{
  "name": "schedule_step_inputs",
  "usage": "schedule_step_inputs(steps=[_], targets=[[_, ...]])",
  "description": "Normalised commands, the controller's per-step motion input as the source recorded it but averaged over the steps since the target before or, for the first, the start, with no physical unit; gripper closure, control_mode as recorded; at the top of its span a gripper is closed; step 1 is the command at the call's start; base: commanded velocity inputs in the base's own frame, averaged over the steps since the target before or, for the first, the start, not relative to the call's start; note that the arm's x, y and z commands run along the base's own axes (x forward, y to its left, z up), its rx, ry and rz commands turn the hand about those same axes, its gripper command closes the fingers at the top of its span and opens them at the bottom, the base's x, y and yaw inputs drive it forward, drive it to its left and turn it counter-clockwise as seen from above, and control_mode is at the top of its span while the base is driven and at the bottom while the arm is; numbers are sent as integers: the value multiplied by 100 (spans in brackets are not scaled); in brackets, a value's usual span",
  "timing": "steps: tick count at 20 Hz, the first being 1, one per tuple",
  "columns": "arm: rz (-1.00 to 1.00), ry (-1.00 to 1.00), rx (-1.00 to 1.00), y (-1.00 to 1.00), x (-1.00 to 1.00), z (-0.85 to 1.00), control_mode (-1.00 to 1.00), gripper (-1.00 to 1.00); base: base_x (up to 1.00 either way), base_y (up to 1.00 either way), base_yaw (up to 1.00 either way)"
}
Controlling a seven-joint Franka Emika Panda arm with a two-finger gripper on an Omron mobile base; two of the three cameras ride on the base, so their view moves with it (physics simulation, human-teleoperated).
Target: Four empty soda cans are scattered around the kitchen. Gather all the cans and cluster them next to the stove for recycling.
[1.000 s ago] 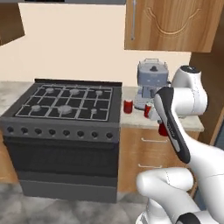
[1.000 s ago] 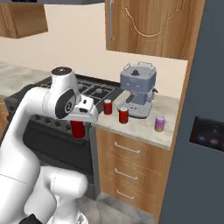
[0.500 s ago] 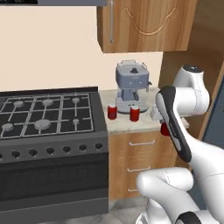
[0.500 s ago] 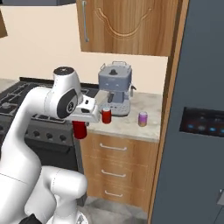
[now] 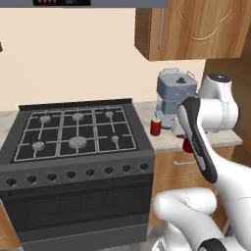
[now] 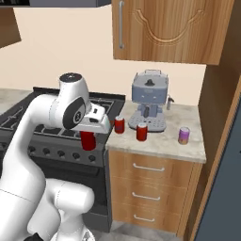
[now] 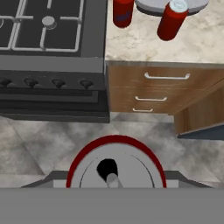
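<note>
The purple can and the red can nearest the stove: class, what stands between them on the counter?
In the right base view, another red can stands between the purple can and the red can nearest the stove, before the espresso machine.

Nothing legible is showing anywhere. A small orange readout is glowing on the dark panel [image 5: 61,2] at the top edge of the left base view, far above and to the left of the jaws, but its characters are blurring into unreadable marks. The red soda cans [image 7: 173,19] ahead of the jaws are showing no readable label.
</note>
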Motion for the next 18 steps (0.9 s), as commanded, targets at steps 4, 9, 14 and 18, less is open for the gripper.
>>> schedule_step_inputs(steps=[4, 9, 14, 18], targets=[[0, 0, 0, 0, 0, 0, 100, 100, 54, -1, 0], [0, 0, 0, 0, 0, 0, 100, 100, 46, -20, 0], [0, 0, 0, 0, 0, 0, 100, 100, 21, -9, 0], [0, 0, 0, 0, 0, 0, 100, 100, 21, -8, 0]])
